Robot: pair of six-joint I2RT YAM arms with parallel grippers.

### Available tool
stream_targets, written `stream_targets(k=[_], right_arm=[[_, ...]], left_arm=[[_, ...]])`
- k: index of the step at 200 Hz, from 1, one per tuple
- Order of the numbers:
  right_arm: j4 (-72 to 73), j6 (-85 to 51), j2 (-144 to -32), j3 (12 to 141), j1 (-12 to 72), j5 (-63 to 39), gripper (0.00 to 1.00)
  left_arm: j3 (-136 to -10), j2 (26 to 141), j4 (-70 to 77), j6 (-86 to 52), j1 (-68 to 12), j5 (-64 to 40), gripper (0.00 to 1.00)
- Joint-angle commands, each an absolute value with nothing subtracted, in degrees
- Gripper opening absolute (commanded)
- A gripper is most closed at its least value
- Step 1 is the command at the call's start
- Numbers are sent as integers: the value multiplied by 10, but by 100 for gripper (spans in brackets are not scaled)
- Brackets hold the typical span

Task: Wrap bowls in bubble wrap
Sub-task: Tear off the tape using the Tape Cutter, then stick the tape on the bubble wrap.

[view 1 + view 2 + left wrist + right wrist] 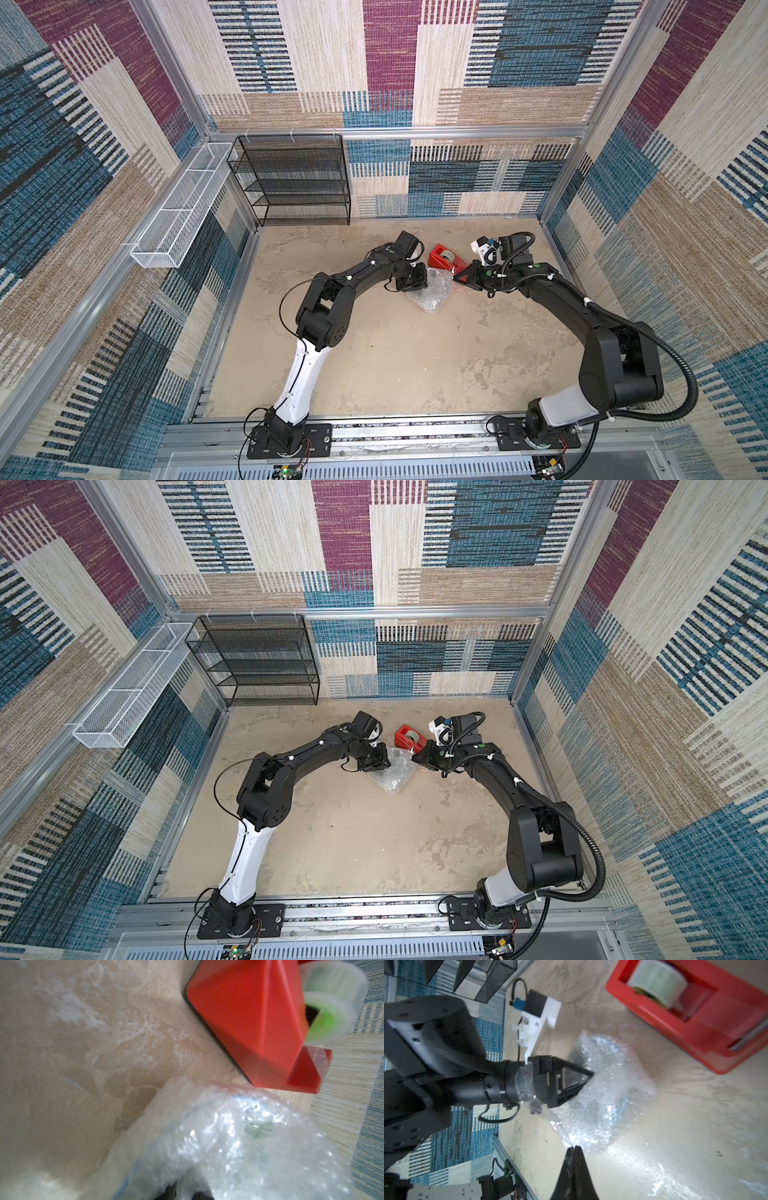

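The bubble wrap [433, 296] [393, 774] lies bunched on the tan table, behind its middle. The bowl [257, 1131] sits inside it, and only a green pattern and a bluish rim show through the plastic. My left gripper [428, 279] [591, 1074] comes in from the left. Its fingers are nearly shut on a fold of the bubble wrap [608, 1093], which covers the jaws in the left wrist view. My right gripper [455, 275] [574, 1147] is shut. Its tips are in the air above the wrap's right edge, and I cannot tell whether any plastic is pinched.
A red tape dispenser [446, 257] [695, 1022] with a clear roll stands just behind the wrap, between the two wrists. A black mesh shelf [291, 178] stands at the back left wall. A white wire basket [183, 208] hangs on the left rail.
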State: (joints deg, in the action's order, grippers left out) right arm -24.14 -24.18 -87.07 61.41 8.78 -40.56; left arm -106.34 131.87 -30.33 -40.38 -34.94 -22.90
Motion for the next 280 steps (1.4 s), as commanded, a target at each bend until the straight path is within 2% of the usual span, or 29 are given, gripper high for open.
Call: stream_targets(k=[1, 80, 185, 280], right_arm=[[-204, -265, -875, 609, 91, -436, 0], [-146, -335, -915, 586, 115, -429, 0], [-113, -362, -983, 597, 147, -397, 0], [-112, -351, -1038, 622, 149, -422, 0]], left_arm=[[-1065, 1318, -323, -405, -350, -228, 17], [-1070, 1319, -321, -408, -350, -229, 17], [-1070, 1318, -316, -409, -353, -229, 17], [-1071, 1318, -316, -409, -353, -228, 17]])
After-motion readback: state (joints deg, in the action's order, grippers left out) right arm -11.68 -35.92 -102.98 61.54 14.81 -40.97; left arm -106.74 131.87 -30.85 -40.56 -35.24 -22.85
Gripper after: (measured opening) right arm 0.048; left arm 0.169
